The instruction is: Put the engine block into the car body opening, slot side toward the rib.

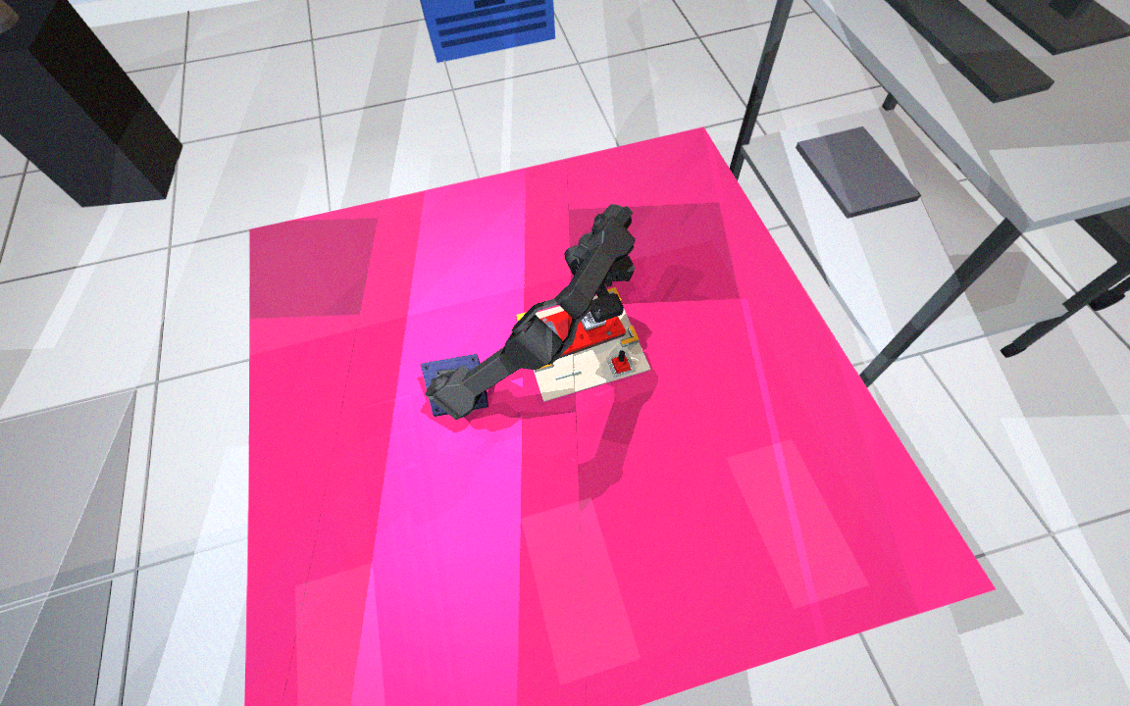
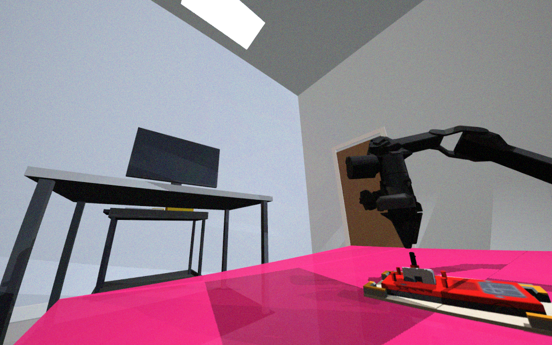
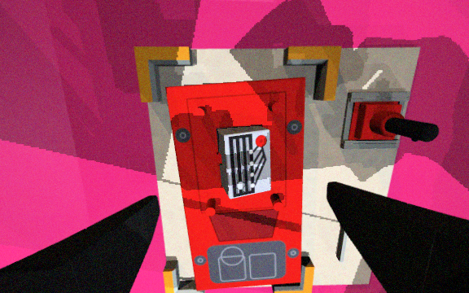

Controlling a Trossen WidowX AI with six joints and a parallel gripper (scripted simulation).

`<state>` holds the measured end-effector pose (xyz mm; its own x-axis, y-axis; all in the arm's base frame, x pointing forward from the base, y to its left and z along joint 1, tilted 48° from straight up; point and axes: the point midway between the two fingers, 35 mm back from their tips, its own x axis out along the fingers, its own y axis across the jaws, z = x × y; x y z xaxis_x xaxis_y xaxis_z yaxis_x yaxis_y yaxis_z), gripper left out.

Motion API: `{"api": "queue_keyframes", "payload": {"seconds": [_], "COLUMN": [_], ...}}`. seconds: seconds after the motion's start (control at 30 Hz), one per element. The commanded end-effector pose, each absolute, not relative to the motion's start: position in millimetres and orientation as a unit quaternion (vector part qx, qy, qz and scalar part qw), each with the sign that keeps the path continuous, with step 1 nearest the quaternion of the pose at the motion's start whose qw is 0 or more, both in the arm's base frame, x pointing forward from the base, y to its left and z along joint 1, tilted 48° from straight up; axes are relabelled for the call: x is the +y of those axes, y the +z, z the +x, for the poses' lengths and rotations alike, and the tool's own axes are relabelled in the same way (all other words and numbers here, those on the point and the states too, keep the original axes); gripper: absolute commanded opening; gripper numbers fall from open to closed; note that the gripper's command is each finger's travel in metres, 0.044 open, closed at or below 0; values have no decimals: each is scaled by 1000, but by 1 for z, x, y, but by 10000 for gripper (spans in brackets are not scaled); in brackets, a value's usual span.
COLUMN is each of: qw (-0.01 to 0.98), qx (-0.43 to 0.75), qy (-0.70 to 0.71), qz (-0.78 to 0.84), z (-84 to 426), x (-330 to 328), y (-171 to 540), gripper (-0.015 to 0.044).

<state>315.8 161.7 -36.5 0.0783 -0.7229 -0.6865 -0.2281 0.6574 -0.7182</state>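
Across the lower part of the room: one bench (image 1: 683, 571) (image 2: 162, 313) (image 3: 35, 183), pink, its near edge cut off from above.
Arm (image 1: 534, 342) (image 2: 479, 145), black; base outside the exterior frame.
Board (image 1: 590, 369) (image 2: 454, 307) (image 3: 320, 244), cream, partly under the arm from above.
Car body (image 1: 608, 331) (image 2: 462, 292) (image 3: 202, 163), red, lying on the board; its lower end meets the wrist frame's edge.
Jaws (image 1: 601, 309) (image 2: 407, 246), spread practically to their limit, gripping nothing, raised over the car body; tips unreadable from above.
Lever piece (image 1: 621, 361) (image 2: 413, 259) (image 3: 365, 122), red with black stem, in a grey frame on the board.
Engine block (image 1: 590, 321) (image 2: 419, 275) (image 3: 260, 163), grey-white, upright in the middle of the car body; dark notch visible from outside. Its underside and the opening's rib are hidden; full seating cannot be told.
Pegs (image 2: 443, 279) (image 3: 277, 199), red, around the block, partly shadowed.
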Motion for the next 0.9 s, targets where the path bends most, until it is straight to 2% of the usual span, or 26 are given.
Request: {"api": "queue_keyframes", "payload": {"seconds": [0.0, 0.87], "qw": [636, 636], "qx": [649, 649], "qy": [-195, -196], "qz": [-368, -369], "z": [315, 321], "x": [150, 116], "y": [-44, -74], "gripper": [440, 440]}}
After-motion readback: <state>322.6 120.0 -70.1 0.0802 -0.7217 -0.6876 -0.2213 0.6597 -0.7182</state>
